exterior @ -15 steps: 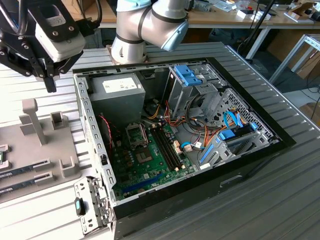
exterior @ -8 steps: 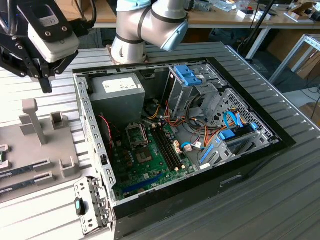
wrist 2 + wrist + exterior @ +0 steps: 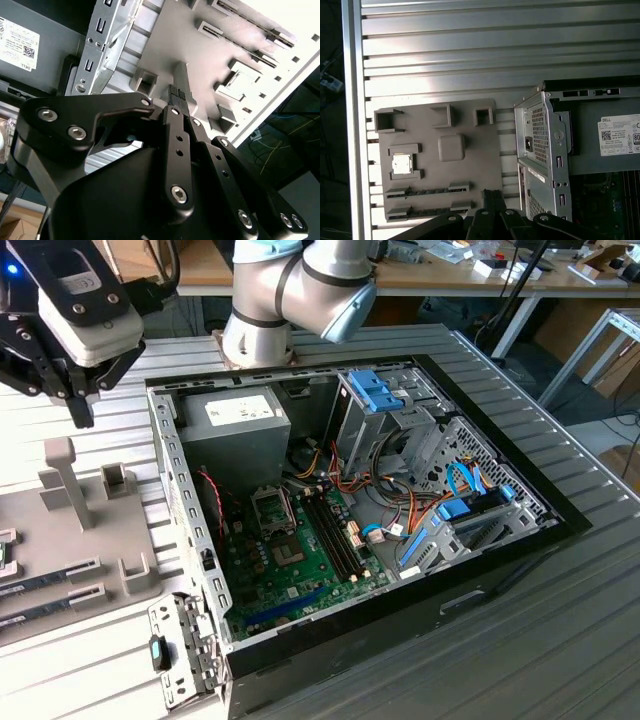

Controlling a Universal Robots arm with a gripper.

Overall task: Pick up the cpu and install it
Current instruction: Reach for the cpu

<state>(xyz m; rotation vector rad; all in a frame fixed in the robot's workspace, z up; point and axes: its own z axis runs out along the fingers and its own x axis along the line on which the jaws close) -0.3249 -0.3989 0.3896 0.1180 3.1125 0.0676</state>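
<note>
Pressed tip to tip at the gripper (image 3: 82, 416) (image 3: 179, 93) (image 3: 492, 196), with nothing pinched between and nothing touched. Hanging in the air above the grey fixture tray (image 3: 70, 540) (image 3: 475, 170), at the exterior view's left and outside the computer case (image 3: 500, 552), with the tray's upright post (image 3: 62, 478) below the fingertips. Down on that tray, well apart from the fingertips in the first wrist view, the cpu (image 3: 402, 164): lying flat in a shallow walled pocket near one side of the tray, plain silver-grey metal top turned upward, edges running parallel with the tray's edges. Square in outline, so no long axis to pick out; which corner leads, impossible to tell. Just beside that pocket, two long narrow slots (image 3: 427, 189) set side by side on the tray. Under tray and case alike, a ribbed metal table (image 3: 560, 640) (image 3: 470, 50). Inside the open case, a grey power-supply box (image 3: 235, 420) toward the far end, a green board (image 3: 300, 565) on the floor with a black-framed square socket (image 3: 272, 508) on it, and blue latches (image 3: 378, 390) on the drive cage. Behind the case, the arm's base (image 3: 255, 335).
</note>
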